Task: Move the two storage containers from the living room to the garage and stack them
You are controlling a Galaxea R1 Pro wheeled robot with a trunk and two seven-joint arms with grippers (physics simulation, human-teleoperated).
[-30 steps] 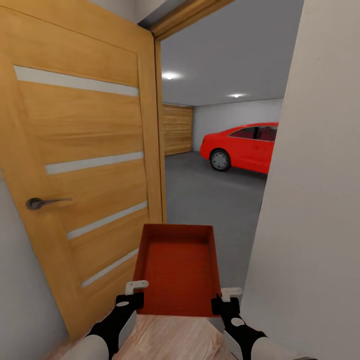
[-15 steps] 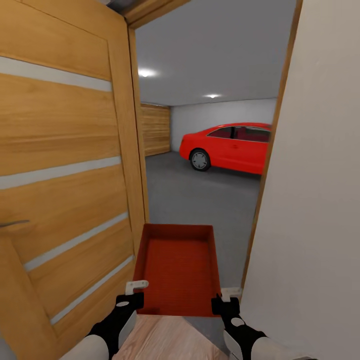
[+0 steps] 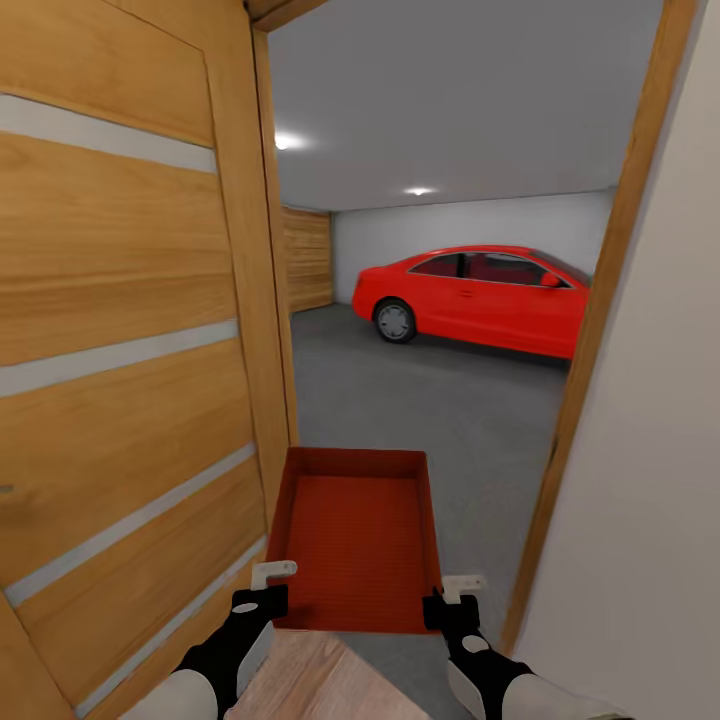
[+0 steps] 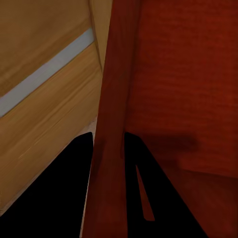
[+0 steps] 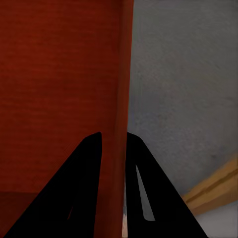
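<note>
- Here the robot stands in a doorway, holding one storage container (image 3: pixel 355 540) out in front of it, level, with its open top up and nothing inside.
- The left gripper (image 3: pixel 262 598) pinches the container's left wall near the near corner; in the left wrist view (image 4: pixel 110 193) one dark finger lies outside the wall and one inside, pressed to it.
- The right gripper (image 3: pixel 443 606) pinches the right wall in the same way (its wrist view (image 5: pixel 114 188) shows the red wall clamped between the two fingers).
- An open wooden door (image 3: pixel 130 330) with pale horizontal stripes stands just beside the container on the left, and a white wall (image 3: pixel 650 480) with a wood door frame (image 3: pixel 590 370) is on the right.
- Beyond the doorway lies the garage, with its dark grey floor (image 3: pixel 430 400), white back wall and grey ceiling with two lit lamps.
- A glossy red car (image 3: pixel 475 298) is parked well beyond the container, and a wood-slat panel door (image 3: pixel 308 258) shows at the far left.
- A strip of light wood-plank floor (image 3: pixel 335 680) lies under the container's near end, between the arms.
</note>
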